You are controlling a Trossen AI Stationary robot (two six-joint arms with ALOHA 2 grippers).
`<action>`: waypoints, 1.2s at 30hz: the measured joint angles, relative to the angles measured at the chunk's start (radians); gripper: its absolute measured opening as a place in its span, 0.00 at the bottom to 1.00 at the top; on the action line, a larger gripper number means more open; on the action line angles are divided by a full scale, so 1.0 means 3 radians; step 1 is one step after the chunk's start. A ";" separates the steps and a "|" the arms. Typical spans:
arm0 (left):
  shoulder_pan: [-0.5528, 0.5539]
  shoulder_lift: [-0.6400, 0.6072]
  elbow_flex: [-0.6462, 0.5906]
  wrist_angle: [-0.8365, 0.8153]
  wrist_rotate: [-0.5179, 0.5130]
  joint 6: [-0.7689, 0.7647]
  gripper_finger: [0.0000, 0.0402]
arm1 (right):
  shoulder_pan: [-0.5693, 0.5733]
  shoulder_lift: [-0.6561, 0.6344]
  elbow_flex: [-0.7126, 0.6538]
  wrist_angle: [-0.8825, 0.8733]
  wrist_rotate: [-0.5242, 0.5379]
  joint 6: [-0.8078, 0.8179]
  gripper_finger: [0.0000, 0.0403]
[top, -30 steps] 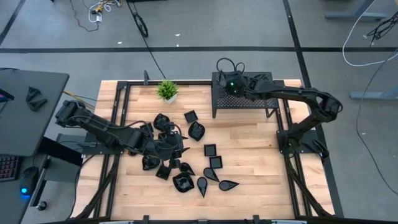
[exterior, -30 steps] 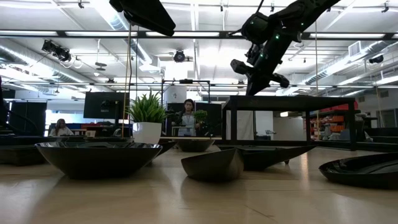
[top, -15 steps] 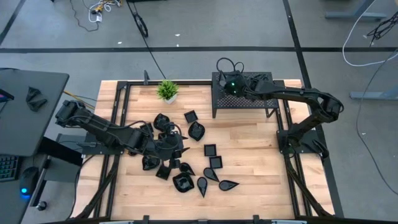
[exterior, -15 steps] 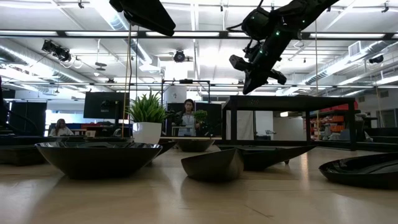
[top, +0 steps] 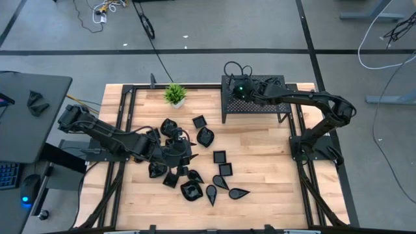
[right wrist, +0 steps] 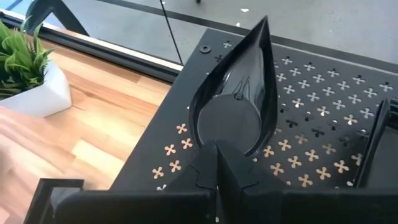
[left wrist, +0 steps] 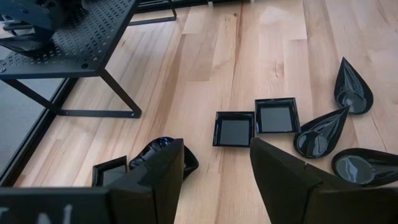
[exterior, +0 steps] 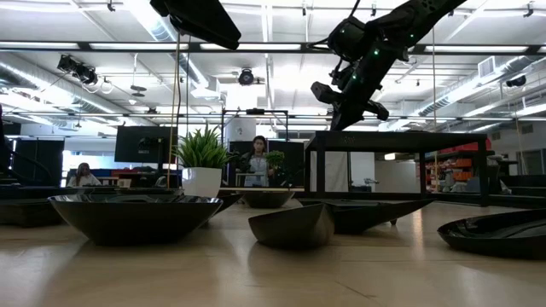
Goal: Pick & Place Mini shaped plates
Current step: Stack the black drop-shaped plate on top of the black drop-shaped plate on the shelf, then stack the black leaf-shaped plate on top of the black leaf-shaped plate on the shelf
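Two arms are showing over the wooden table [top: 260, 162], one at each side. The right gripper [right wrist: 217, 163] is hanging over the black perforated rack [top: 255, 104] at the table's far edge, its fingers pinched tight on the rim of a teardrop plate [right wrist: 239, 102]; the plate's pointed end is aiming away from the gripper, and its underside is sitting at or just above the rack's top — contact cannot be told. In the low view this gripper [exterior: 348, 95] is hovering just over the rack's top surface. A potted plant [top: 175, 95] is standing near the rack, on its left-arm side.

The left gripper [left wrist: 214, 171] is waiting high over the table, well apart from the rack, fingers spread and holding nothing. The remaining mini plates [top: 195, 162] are lying scattered on the wood between this gripper and the rack's near side; two square plates [left wrist: 256, 122] are sitting side by side just ahead of its fingers, with teardrop ones beside them
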 joint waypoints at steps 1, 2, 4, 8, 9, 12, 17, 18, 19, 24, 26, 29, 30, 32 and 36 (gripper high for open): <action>-0.0001 0.0000 0.0000 0.0000 -0.0001 -0.0001 0.48 | 0.0000 0.0000 0.0001 -0.0001 -0.0001 0.0000 0.02; -0.0001 0.0000 0.0000 0.0000 0.0000 -0.0001 0.48 | 0.0000 0.0000 0.0000 0.0002 0.0001 0.0000 0.02; -0.0001 0.0000 0.0000 0.0000 0.0000 -0.0001 0.48 | 0.0000 0.0000 0.0000 0.0018 0.0000 -0.0026 0.02; -0.0001 0.0000 0.0000 0.0000 0.0000 -0.0001 0.48 | 0.0051 -0.0060 0.0000 0.0141 0.0082 -0.0158 0.02; 0.0000 0.0000 0.0000 0.0000 0.0000 -0.0001 0.48 | 0.0070 -0.0088 -0.0001 0.0165 0.0104 -0.0187 0.02; -0.0001 0.0000 0.0000 -0.0003 -0.0001 -0.0002 0.48 | 0.0183 -0.0212 0.0000 0.0246 0.0222 -0.0294 0.02; -0.0026 0.0000 0.0000 -0.0028 -0.0001 -0.0002 0.48 | 0.0698 -0.0388 0.0000 0.0304 0.0413 -0.0551 0.01; -0.0040 0.0000 0.0001 -0.0047 -0.0003 -0.0005 0.48 | 0.0832 -0.0399 0.0001 0.0298 0.0451 -0.0613 0.01; -0.0058 0.0000 0.0001 -0.0069 -0.0003 -0.0016 0.48 | 0.0975 -0.0404 -0.0001 0.0283 0.0494 -0.0679 0.01; -0.0158 -0.0001 0.0004 -0.0348 -0.0001 -0.0205 0.48 | 0.1750 -0.0382 -0.0001 0.0221 0.0793 -0.0940 0.01; -0.0199 -0.0001 0.0004 -0.0544 -0.0003 -0.0355 0.48 | 0.2033 -0.0380 -0.0001 0.0154 0.0898 -0.0940 0.01; -0.0273 -0.0001 0.0005 -0.0880 -0.0006 -0.0596 0.48 | 0.2393 -0.0380 -0.0001 0.0106 0.0913 -0.0922 0.01; -0.0299 -0.0001 0.0004 -0.0990 -0.0020 -0.0694 0.48 | 0.2498 -0.0380 -0.0001 0.0075 0.0906 -0.0943 0.01; -0.0363 -0.0003 -0.0018 -0.1175 -0.0103 -0.0874 0.48 | 0.2678 -0.0380 0.0001 0.0007 0.0875 -0.0927 0.01; -0.0498 -0.0004 -0.0241 -0.1185 -0.0166 -0.0965 0.48 | 0.2865 -0.0340 0.0001 -0.0206 0.0619 -0.0763 0.01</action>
